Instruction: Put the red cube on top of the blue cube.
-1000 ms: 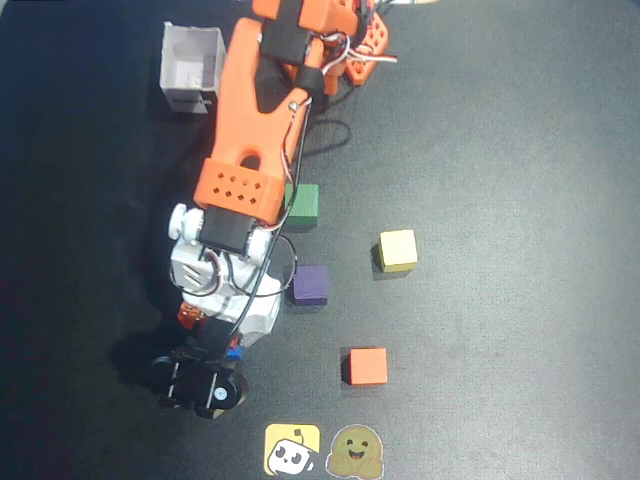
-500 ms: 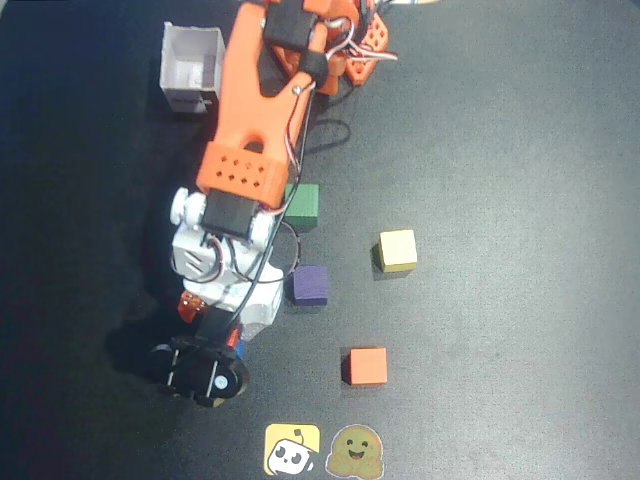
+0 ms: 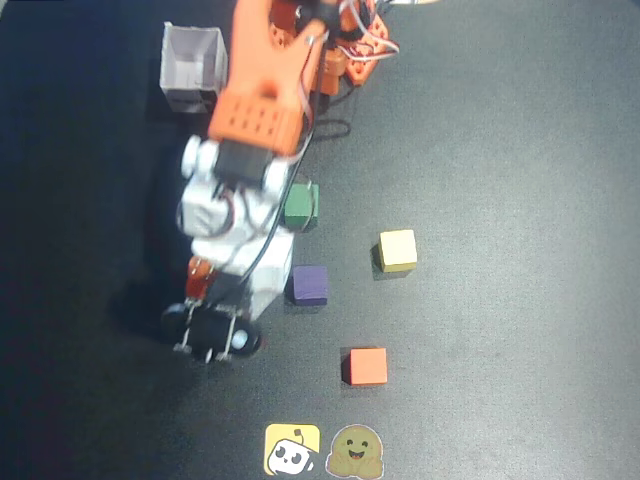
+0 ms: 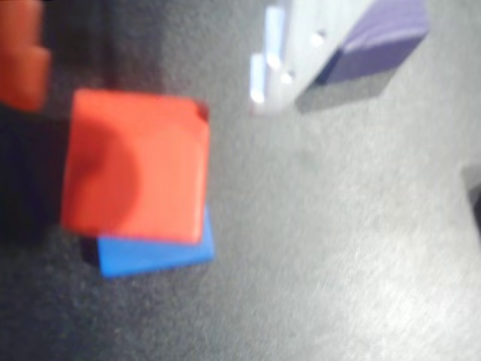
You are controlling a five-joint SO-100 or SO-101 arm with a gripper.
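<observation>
My jaws point(image 4: 143, 45) have let go: in the wrist view one orange finger point(image 4: 21, 64) stands off to the left of the red cube point(image 4: 135, 165), a pale finger point(image 4: 301, 53) is well off to the right, and nothing sits between them. They are spread wide and empty. The red cube rests on the blue cube point(image 4: 154, 252), covering most of it, so only a blue strip shows along its lower edge; it sits slightly off square.

A second ago, in the overhead view, my head hung low near the counter's bottom edge, close over the stack. Now I have pulled back up towards my base, and my own body hides both cubes from above.

I judge the stacking done, provided the offset cube stays put.

Further out lie the purple cube point(image 3: 309, 284), green cube point(image 3: 301, 204), yellow cube point(image 3: 397, 250) and orange cube point(image 3: 367, 366).
</observation>
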